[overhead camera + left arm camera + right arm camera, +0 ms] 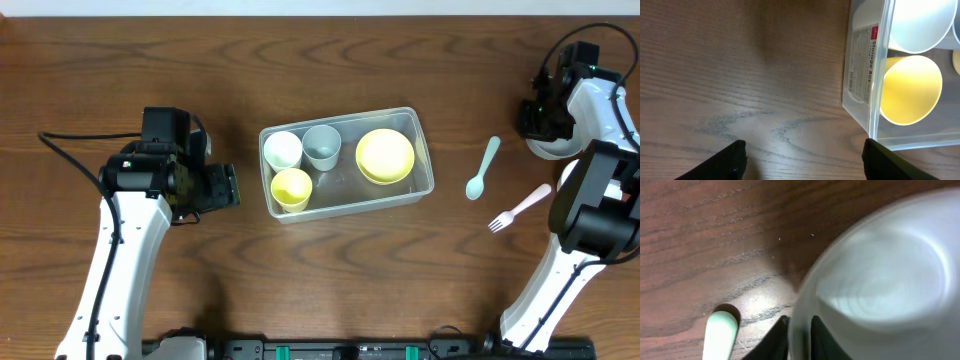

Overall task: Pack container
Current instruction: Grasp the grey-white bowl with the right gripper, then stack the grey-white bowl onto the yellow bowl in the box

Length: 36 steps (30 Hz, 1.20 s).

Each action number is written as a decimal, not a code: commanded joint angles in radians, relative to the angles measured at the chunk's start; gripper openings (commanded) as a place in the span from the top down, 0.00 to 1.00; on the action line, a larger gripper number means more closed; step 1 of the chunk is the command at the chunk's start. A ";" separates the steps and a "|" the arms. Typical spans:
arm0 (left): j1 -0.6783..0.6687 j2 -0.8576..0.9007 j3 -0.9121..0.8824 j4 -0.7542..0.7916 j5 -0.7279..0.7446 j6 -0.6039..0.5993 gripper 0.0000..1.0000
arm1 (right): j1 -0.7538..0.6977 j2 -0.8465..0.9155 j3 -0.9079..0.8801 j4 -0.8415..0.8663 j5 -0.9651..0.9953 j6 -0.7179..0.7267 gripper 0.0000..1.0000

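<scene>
The container sits at the middle of the worktop, a little nearer the far edge than the near one, with its long sides running left to right. Inside it, a white cup and a grey cup stand side by side along the far wall. A yellow cup stands in the near left corner, and a yellow bowl fills the right end.

The left gripper hovers just off the container's left end with its jaws spread wide and nothing between them. Its wrist camera shows the labelled end wall of the container with the yellow cup and the white cup behind it.

The right gripper is over by the right edge, toward the far corner. Its jaws are closing on the rim of a white bowl, which the wrist camera shows between the two fingers.

A pale green spoon and a pink fork lie on the wood between the container and the right edge, apart from each other.
</scene>
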State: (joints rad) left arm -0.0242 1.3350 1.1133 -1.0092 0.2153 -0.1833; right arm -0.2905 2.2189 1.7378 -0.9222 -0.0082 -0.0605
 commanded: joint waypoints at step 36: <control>0.000 -0.009 -0.002 -0.003 0.009 0.009 0.25 | 0.642 -0.497 0.099 -0.299 -0.108 -0.068 0.99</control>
State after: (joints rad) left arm -0.0242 1.3350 1.1133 -1.0100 0.2153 -0.1833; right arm 0.2863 1.6730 1.8805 -1.2163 -0.1162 -0.1146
